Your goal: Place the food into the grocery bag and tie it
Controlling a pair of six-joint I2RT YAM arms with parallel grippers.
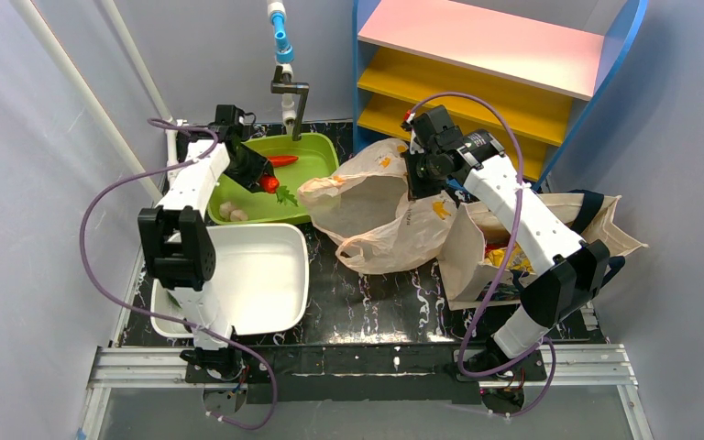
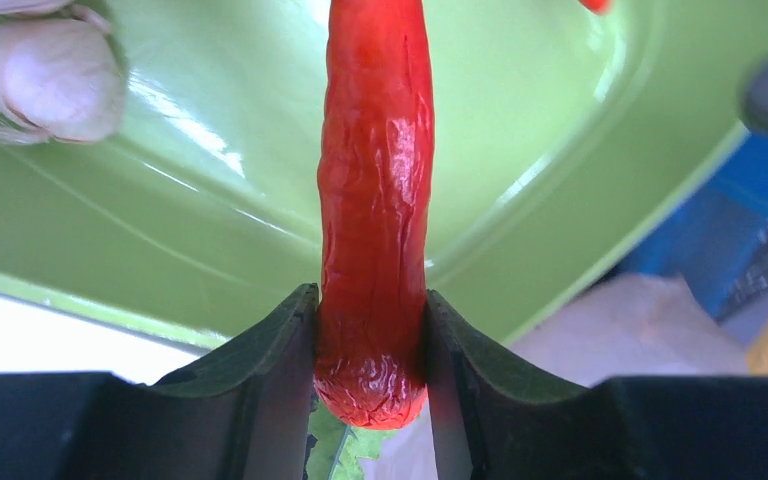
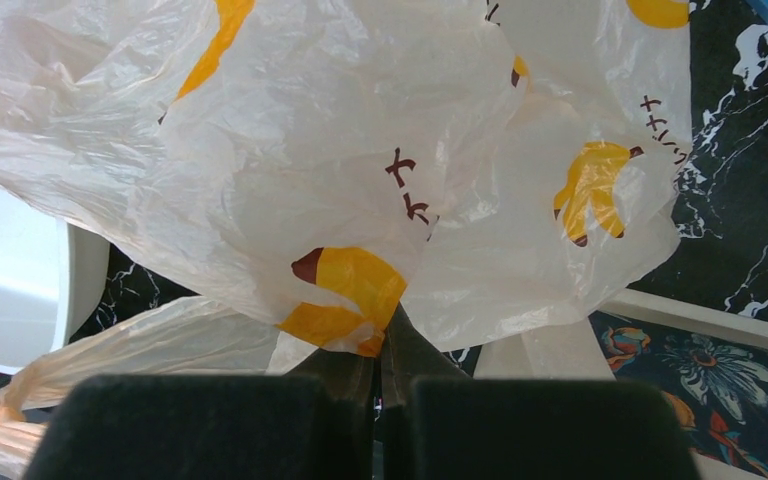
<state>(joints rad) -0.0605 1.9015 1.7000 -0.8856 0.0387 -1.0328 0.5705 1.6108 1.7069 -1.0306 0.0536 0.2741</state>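
Note:
My left gripper (image 1: 264,177) is shut on the long orange-red vegetable (image 1: 269,183) and holds it over the green tub (image 1: 316,151). In the left wrist view the vegetable (image 2: 375,200) sits between the fingers of that gripper (image 2: 372,340), green leaf below. A red piece (image 1: 283,160) lies in the tub. The beige grocery bag (image 1: 376,211) with banana marks lies open mid-table. My right gripper (image 1: 419,179) is shut on its far rim. In the right wrist view the gripper (image 3: 385,335) pinches the bag's plastic (image 3: 360,150). Other food is in the green tub.
Pale garlic-like bulbs (image 1: 232,213) lie in the green tub, and they also show in the left wrist view (image 2: 45,75). A white tub (image 1: 266,275) stands at front left. A cream canvas tote (image 1: 477,247) lies right of the bag. A tap (image 1: 291,92) and a coloured shelf (image 1: 504,55) stand behind.

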